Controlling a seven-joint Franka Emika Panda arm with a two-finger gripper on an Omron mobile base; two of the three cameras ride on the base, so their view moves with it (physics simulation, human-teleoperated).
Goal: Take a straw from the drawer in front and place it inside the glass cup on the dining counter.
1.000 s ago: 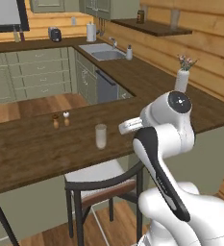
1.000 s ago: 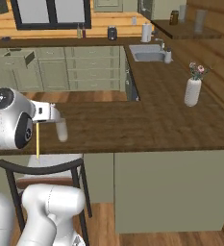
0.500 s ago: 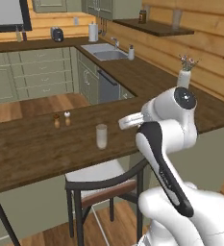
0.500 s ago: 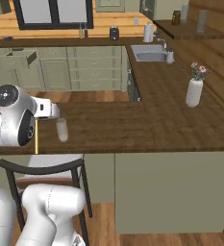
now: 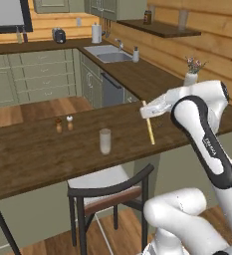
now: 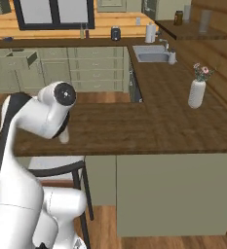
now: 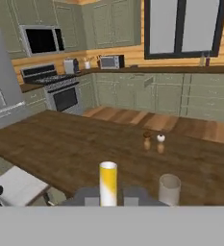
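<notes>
**Operator:** Pale-yellow stick at centre right of the left base view: confirm that this is the straw (image 5: 149,123) and state how it is held.

**Technician:** Confirmed. You have the straw pinched at its upper end by the gripper (image 5: 146,111), jaws closed on it. In that view it hangs almost upright, lower end leaning slightly toward the right of the frame, above the dining counter (image 5: 38,154). In the hand view the straw (image 7: 107,183) rises at bottom centre between the finger tips, seen from the side.

**Operator:** Where does the target lie from the straw?

**Technician:** In the left base view the glass cup (image 5: 105,141) stands upright on the counter at centre frame, to the left of the straw and apart from it. In the hand view the glass cup (image 7: 169,189) sits at lower right, just beside the straw, with its open rim visible. The two shakers (image 7: 152,141) stand farther back, near frame centre, clear of the cup.

**Operator:** What does the next move depend on?

**Technician:** One relation: the straw's lower end must come over the cup mouth. In my judgement you need to shift sideways toward the cup, keep the long axis near vertical, then lower. The straw tip's height against the cup rim cannot be told from these views, so verify clearance before you translate.

**Operator:** Main risk?

**Technician:** Striking the rim could tip the cup.
</notes>
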